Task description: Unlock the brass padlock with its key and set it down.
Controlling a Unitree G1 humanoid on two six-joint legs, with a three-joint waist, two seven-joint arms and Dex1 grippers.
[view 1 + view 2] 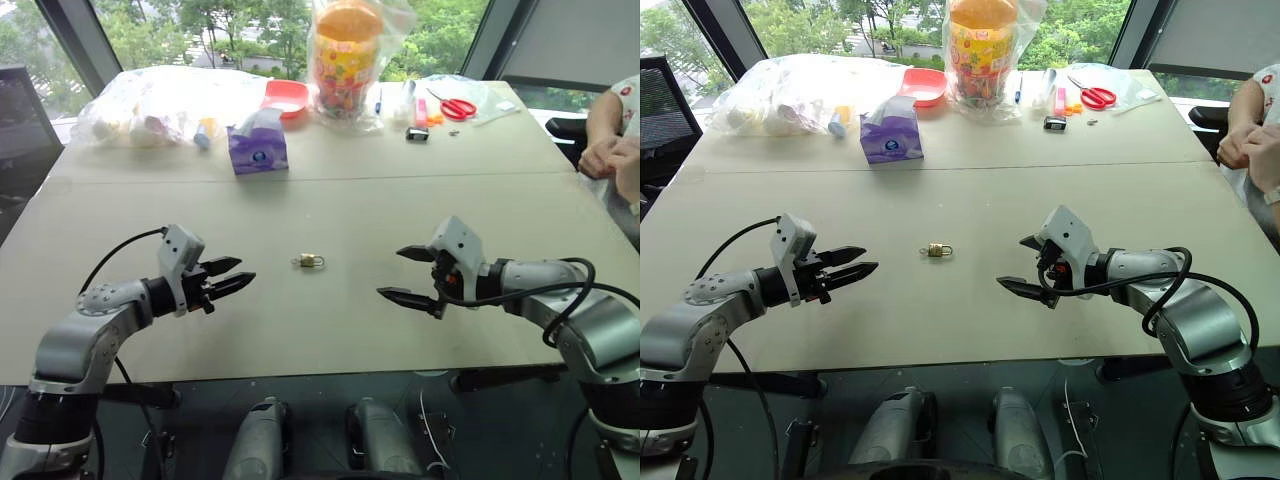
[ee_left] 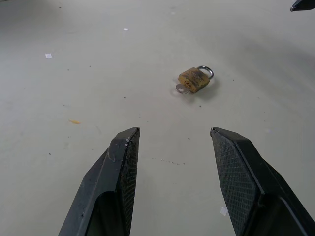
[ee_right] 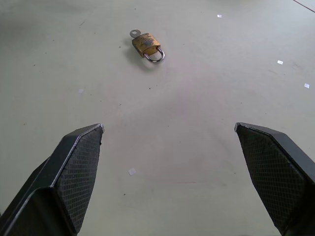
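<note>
Midway across the pale grey table (image 1: 330, 330), a tiny yellow-gold brass padlock (image 1: 309, 261) with a silvery shackle lies flat between two empty grippers.
Its small silvery key (image 2: 182, 88) sticks out of the lock body's end. Both the left gripper (image 1: 232, 275) and the right gripper (image 1: 405, 274) hover well apart from it, fingers spread, the right wider, grasping nothing.

You see a small yellow-gold brass padlock (image 2: 193, 80) with a dull, scuffed body and a polished silvery metal shackle; the thin grey metal key (image 2: 182, 88) at its base looks matt. The pale beige table (image 1: 330, 330) is smooth and matt, faintly speckled. Both grippers' black fingers (image 3: 74, 169) have matt plastic-looking sides and fine cross-hatched textured pads.
</note>
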